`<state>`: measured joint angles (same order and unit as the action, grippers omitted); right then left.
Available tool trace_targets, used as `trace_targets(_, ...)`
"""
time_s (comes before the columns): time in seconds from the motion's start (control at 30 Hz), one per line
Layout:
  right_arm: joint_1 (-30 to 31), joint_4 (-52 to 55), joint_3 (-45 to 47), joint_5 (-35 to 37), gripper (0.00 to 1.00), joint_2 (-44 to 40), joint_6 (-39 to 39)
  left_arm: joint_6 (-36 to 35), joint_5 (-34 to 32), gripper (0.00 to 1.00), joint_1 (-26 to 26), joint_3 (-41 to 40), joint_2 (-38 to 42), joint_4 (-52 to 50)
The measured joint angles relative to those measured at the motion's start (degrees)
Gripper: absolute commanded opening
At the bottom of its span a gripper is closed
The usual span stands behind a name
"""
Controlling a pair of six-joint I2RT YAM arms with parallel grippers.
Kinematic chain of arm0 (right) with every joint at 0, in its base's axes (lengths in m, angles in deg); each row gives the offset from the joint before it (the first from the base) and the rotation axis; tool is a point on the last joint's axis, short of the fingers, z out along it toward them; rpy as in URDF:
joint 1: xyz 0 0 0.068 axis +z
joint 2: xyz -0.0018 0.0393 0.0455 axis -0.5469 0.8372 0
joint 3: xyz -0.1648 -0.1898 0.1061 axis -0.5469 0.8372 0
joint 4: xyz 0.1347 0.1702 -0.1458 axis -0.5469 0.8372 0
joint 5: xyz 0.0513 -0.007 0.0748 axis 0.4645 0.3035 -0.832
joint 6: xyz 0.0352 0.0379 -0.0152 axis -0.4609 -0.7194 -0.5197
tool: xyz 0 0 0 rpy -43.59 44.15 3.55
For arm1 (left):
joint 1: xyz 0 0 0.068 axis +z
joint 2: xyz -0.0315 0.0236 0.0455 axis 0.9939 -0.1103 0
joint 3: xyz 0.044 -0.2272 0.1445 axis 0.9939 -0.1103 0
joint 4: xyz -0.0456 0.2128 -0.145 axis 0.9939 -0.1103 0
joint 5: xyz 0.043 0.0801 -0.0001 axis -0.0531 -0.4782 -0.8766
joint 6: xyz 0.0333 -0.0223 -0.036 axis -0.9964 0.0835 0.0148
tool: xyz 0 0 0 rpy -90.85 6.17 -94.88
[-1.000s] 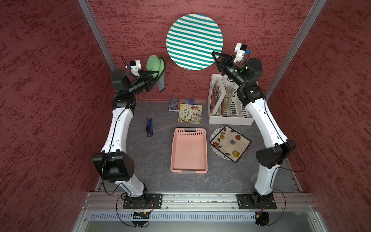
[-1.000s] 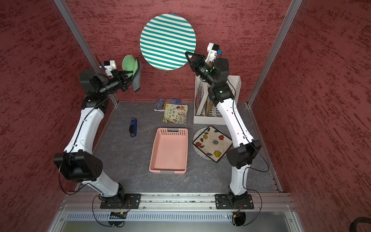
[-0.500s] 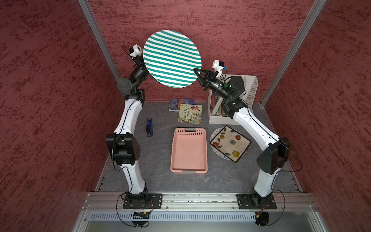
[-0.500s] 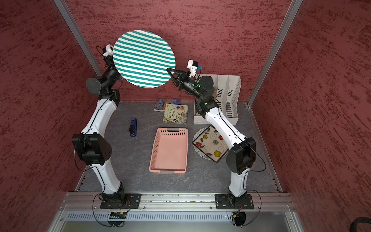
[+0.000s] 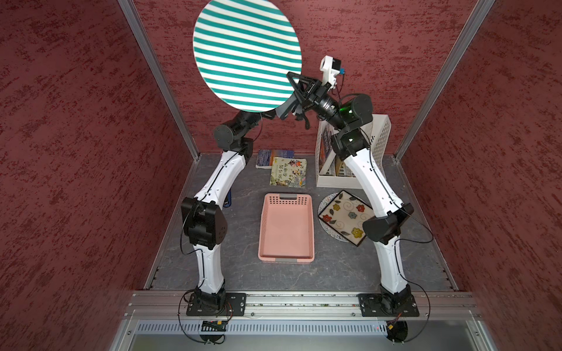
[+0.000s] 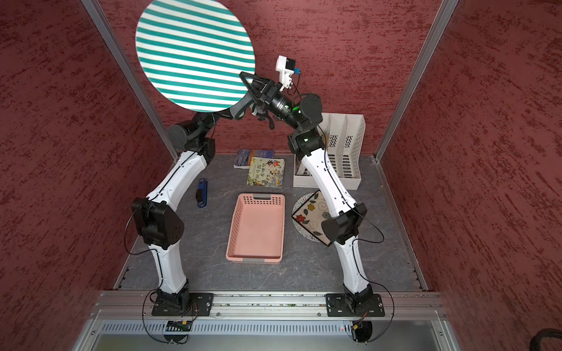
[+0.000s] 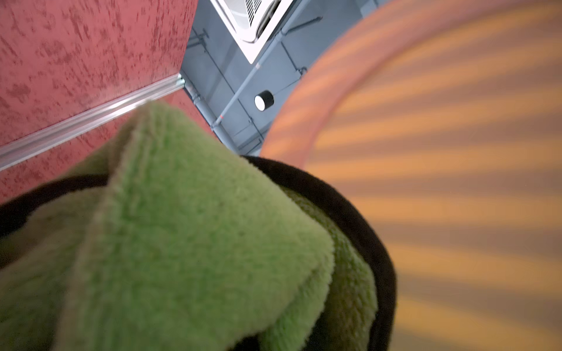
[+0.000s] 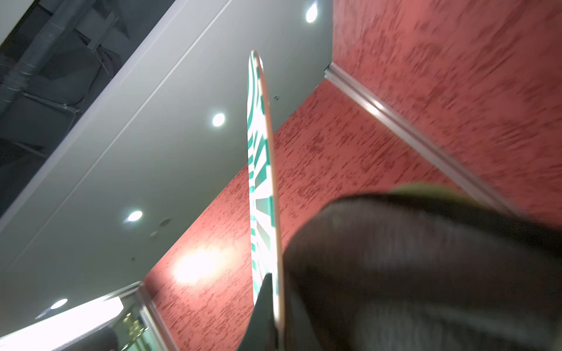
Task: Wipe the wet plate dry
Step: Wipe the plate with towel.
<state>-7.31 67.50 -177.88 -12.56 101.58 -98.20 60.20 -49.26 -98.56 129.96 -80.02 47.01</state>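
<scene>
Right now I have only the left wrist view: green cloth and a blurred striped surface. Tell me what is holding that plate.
Observer: The right gripper holds it, fingers shut on the rim of the striped plate, which is high in the air.
Operator: Say which side of it my cloth is on.
Observer: In both top views the teal-striped face is toward the camera and the green cloth is hidden, so it is behind the plate.
Operator: Name what lies down in the middle.
Observer: An empty pink basket, lying flat.
</scene>
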Motion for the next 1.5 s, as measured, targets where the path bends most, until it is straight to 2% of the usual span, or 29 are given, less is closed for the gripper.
trace_targets(0.07, -2.73, 2.60, 2.99, 0.33, 0.00, -2.56, 2.03, -0.02, 0.24, 0.00, 1.25, -1.09, 0.02, 0.68)
trace_targets(0.17, -3.87, 4.46, 15.98, 1.40, 0.00, -10.29, 5.31, 0.00, -0.22, 0.00, 6.14, -2.12, 0.02, 1.16)
trace_targets(0.27, 1.14, 2.45, 29.05, 1.14, 0.00, -15.80, 6.12, 0.02, -1.84, 0.00, 11.13, -2.14, 0.11, 2.01)
trace_targets(0.33, 6.01, -0.13, 32.72, 0.59, 0.00, -15.50, 5.95, 0.00, -2.80, 0.00, 12.50, -2.14, 0.22, 2.25)
trace_targets(0.4, 9.60, -1.73, 32.04, 0.33, 0.00, -13.31, 6.56, 0.00, -3.41, 0.00, 11.91, -2.14, 0.11, 1.99)
trace_targets(0.5, 10.88, 1.97, 20.31, -0.37, 0.00, -7.41, 7.87, 0.00, -4.00, 0.00, 8.33, -1.03, -0.46, 1.11)
trace_targets(0.6, 7.43, 6.84, 4.33, -0.31, 0.00, -1.18, 8.52, -0.02, -3.96, 0.00, 3.87, 0.85, -1.03, 0.35)
trace_targets(0.67, 3.65, 9.51, -0.11, 0.00, 0.00, -0.66, 8.57, 0.00, -3.65, 0.00, 2.64, 0.81, -0.98, 0.26)
trace_targets(0.73, -0.48, 11.06, 1.07, 1.90, 0.00, -2.73, 9.01, -0.02, -2.58, 0.00, 3.26, -0.70, -0.11, 0.76)
trace_targets(0.87, -5.16, 12.61, 17.57, 5.95, 0.00, -13.57, 11.50, -0.94, 1.64, 0.00, 8.46, -10.05, 5.05, -4.11)
trace_targets(0.93, -5.16, 13.53, 27.10, 9.16, 0.00, -19.12, 13.16, -7.65, 4.33, 0.00, 10.91, -15.34, 9.84, -13.25)
trace_targets(1.0, -4.07, 13.75, 34.34, 11.19, 0.00, -22.82, 13.99, -21.77, 4.90, 0.00, 11.47, -17.18, 15.78, -32.79)
trace_targets(1.07, -2.60, 12.96, 38.86, 12.87, 0.00, -24.90, 13.86, -38.86, 1.38, 0.00, 9.49, -13.55, 19.47, -54.62)
trace_targets(1.1, -1.79, 12.00, 40.00, 13.92, 0.00, -25.44, 13.64, -49.46, -2.08, 0.00, 7.34, -9.29, 20.28, -67.12)
trace_targets(1.17, -1.05, 10.16, 39.82, 15.61, 0.00, -25.55, 13.97, -62.07, -7.28, 0.00, 4.15, -3.15, 19.85, -81.33)
trace_targets(1.3, -0.09, 10.47, 36.57, 16.96, 0.00, -23.80, 16.70, -77.75, -15.56, 0.00, -0.90, 2.38, 18.49, -97.37)
trace_targets(1.4, 0.70, 12.17, 35.21, 17.57, 0.00, -21.68, 18.78, -84.98, -21.33, 0.00, -3.17, 2.89, 17.79, -104.78)
trace_targets(1.5, 0.81, 15.26, 34.95, 19.43, 0.00, -20.39, 19.63, -89.53, -22.77, 0.00, -3.80, 0.72, 17.77, -107.84)
